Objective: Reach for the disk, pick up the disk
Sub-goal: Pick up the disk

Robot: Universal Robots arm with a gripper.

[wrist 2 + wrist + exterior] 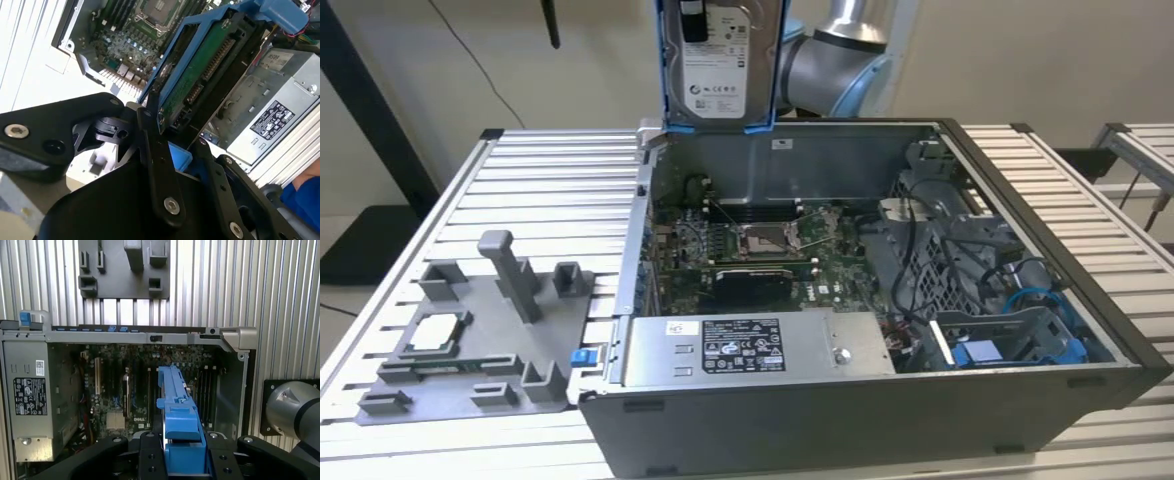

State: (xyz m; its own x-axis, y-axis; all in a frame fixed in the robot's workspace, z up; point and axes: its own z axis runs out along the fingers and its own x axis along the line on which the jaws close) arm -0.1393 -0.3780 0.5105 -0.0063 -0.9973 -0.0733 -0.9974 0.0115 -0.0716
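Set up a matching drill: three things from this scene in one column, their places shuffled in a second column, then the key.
Things
1. disk
2. grey fixture
3. stickered grey box

Places
A. on the slatted table, to the exterior view's left of the computer case
B. inside the case, along its near wall
C. up above the case's far wall, gripped by the end effector

Pairs: 1-C, 2-A, 3-B

Silver-grey flat metal disk [720, 60], white-labelled, blue-bracketed, green underneath; dark grey metal computer case [854, 430]; inside the case, pale grey long box [843, 338] with black-white sticker [742, 344]; beside the case, matte grey plastic tray [467, 350].
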